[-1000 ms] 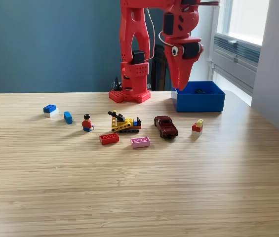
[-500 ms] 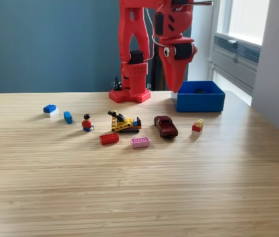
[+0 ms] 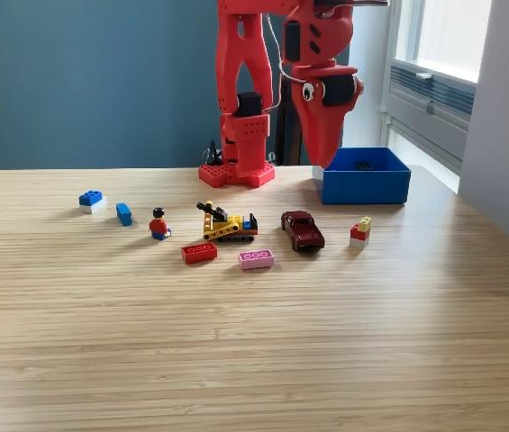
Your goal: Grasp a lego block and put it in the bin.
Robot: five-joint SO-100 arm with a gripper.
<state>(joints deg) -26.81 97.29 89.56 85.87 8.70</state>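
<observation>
Bin (image 3: 366,186) near table's (image 3: 254,342) far edge; gripper (image 3: 319,162) beside it.

The red arm (image 3: 247,99) stands upright on its base at the back of the bench (image 3: 236,342), its upper links rising out of the top of the exterior view. From there the wrist hangs down with the tool (image 3: 319,160) pointing straight downward, well above the bench. Its jaws taper together to a closed tip with nothing between them.
</observation>
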